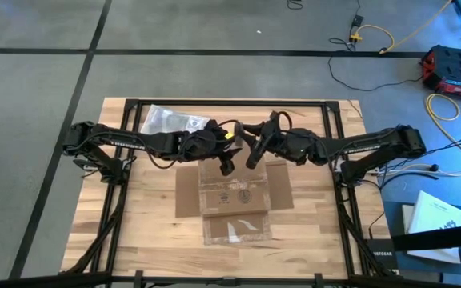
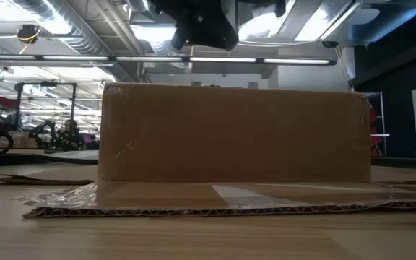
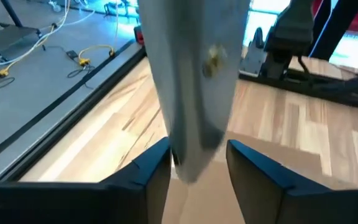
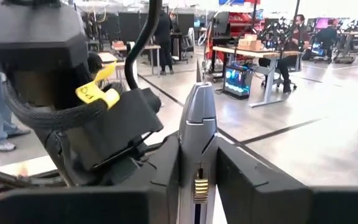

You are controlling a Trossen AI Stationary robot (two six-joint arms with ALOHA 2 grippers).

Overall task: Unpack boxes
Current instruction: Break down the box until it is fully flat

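Observation:
The shallow brown cardboard box (image 1: 234,196) sits on its base mid-table, flaps spread flat; in the low view its near wall (image 2: 233,133) fills the middle. Above its far side both grippers meet. My right gripper (image 4: 197,180) is shut on a slender grey tool (image 4: 197,130) with a gold piece. My left gripper (image 3: 197,171) stands open, with one end of the same grey tool (image 3: 194,93) between its fingers. In the high view the left gripper (image 1: 227,166) and right gripper (image 1: 254,156) hang close together. My right gripper pinches the grey tool between its two fingers, at its two sides by the gold piece (image 4: 197,186). The fingers come level from the table's right and cross the upright tool. Its pointed end (image 4: 197,93) sticks up above them, clear of the box. My left gripper has the tool's end (image 3: 188,165) between its open fingers; a gap shows at one finger (image 3: 253,168), and I cannot tell whether the other touches it.
A clear, silvery plastic bag (image 1: 170,120) lies at the table's far edge, left of centre. The box's front flap (image 2: 230,198) lies flat toward the near edge. Off the table to the right are a red case (image 1: 454,68), cables and a white object (image 1: 434,220). People stand in the room beyond.

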